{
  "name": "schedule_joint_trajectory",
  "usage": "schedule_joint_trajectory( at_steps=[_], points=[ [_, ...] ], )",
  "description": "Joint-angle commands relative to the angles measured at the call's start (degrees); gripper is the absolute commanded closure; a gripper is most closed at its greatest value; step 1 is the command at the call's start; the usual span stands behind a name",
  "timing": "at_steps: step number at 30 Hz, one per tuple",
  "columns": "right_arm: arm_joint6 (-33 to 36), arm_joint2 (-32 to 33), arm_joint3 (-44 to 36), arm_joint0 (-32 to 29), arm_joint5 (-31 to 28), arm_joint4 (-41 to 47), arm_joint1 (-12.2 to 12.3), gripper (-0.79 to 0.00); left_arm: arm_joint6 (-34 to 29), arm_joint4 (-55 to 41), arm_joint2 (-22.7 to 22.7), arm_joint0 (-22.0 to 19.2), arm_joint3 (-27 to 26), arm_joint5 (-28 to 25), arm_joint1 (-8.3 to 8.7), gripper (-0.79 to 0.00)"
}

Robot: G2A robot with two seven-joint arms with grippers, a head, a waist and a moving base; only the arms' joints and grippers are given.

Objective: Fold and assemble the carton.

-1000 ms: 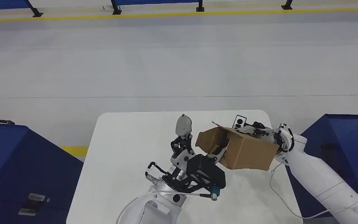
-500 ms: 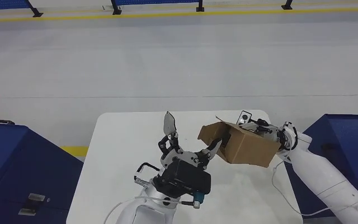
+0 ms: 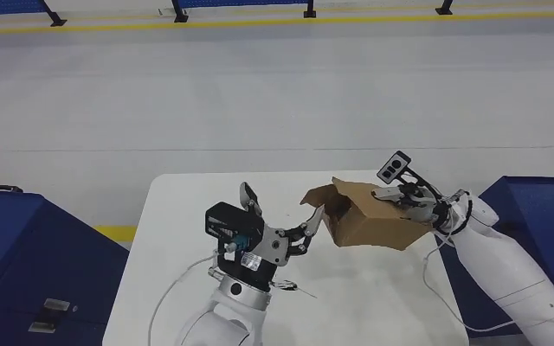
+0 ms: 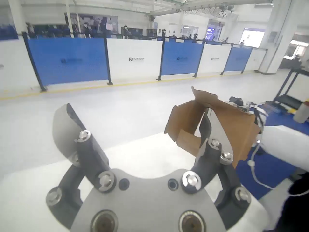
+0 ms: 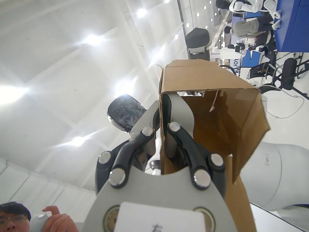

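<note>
Jaws of right gripper (image 5: 163,114) pinch the creased brown cardboard carton (image 3: 374,227).

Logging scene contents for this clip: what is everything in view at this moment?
carton: one, brown, flaps open, over the table's right side.
table: one, white, in front of the robot.
side cabinets: two, blue, one at each side of the table.
barrier panels: one row, blue and white, across the floor beyond the table.
floor line: one, yellow, along the barriers.
left pincer: one, grey and black, open, beside the carton's open end.
right pincer: one, grey and black, clamped on a carton wall.
</note>
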Motion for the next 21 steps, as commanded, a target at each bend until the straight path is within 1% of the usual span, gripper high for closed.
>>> schedule_joint_trajectory(
  at_steps=[1, 2, 3, 4, 5, 6, 8, 10, 12, 14, 16, 19, 21],
  points=[
    [-0.4, 0.1, -0.2, 0.1, -0.3, -0.5, 0.0, 0.0, 0.1, 5.0, 0.0, 0.0, 0.0, -0.2, 0.01, -0.785],
    [-1.4, 0.3, -1.0, -0.1, -1.4, -2.3, 0.0, 0.0, -1.6, -1.2, 0.3, 1.1, 0.2, 0.7, -0.22, -0.785],
    [-1.9, 0.5, -1.5, -0.5, -1.7, -3.0, -0.1, 0.0, -3.0, -7.0, 0.3, 1.4, 0.0, 1.0, -0.49, -0.785],
    [-2.1, 0.8, -1.8, -0.8, -2.1, -3.3, -0.1, 0.0, -3.3, -14.2, 0.4, 0.9, 0.0, -0.2, -0.83, -0.785],
    [-2.3, 1.1, -2.0, -1.0, -2.8, -4.0, -0.2, 0.0, -3.1, -18.8, -0.1, 0.5, 0.0, 0.2, -1.11, -0.785],
    [-2.5, 1.5, -2.0, -1.3, -3.6, -4.7, -0.2, 0.0, -2.9, -22.1, -0.9, 0.3, 0.0, 1.7, -1.35, -0.785],
    [-3.0, 2.4, -2.1, -1.8, -5.1, -5.9, -0.3, 0.0, -3.3, -25.3, -1.3, -0.2, 0.0, 3.2, -1.65, -0.785],
    [-3.2, 3.1, -2.1, -2.4, -6.5, -6.8, -0.4, 0.0, -4.2, -28.5, -0.5, -0.4, 0.0, 3.7, -1.92, -0.785],
    [-3.2, 3.9, -2.2, -2.8, -7.9, -7.6, -0.5, 0.0, -3.9, -31.7, -0.5, -0.4, 0.0, 5.6, -2.25, -0.785],
    [-3.7, 4.8, -2.2, -3.1, -10.2, -9.7, -0.5, 0.0, -5.6, -32.5, -0.3, -0.6, 0.0, 7.5, -2.38, -0.785],
    [-5.1, 5.8, -2.6, -3.6, -14.0, -12.6, -0.6, 0.0, -7.0, -32.8, 0.0, -1.3, 0.0, 8.6, -2.51, -0.785],
    [-7.5, 7.2, -3.7, -4.7, -19.8, -18.2, -0.6, 0.0, -6.7, -32.4, 0.0, -2.3, 0.0, 10.6, -2.78, -0.785],
    [-7.9, 7.8, -4.9, -5.8, -21.3, -18.9, -0.8, 0.0, -7.0, -31.6, 0.1, -2.7, 0.0, 11.9, -2.87, -0.785]
  ],
)
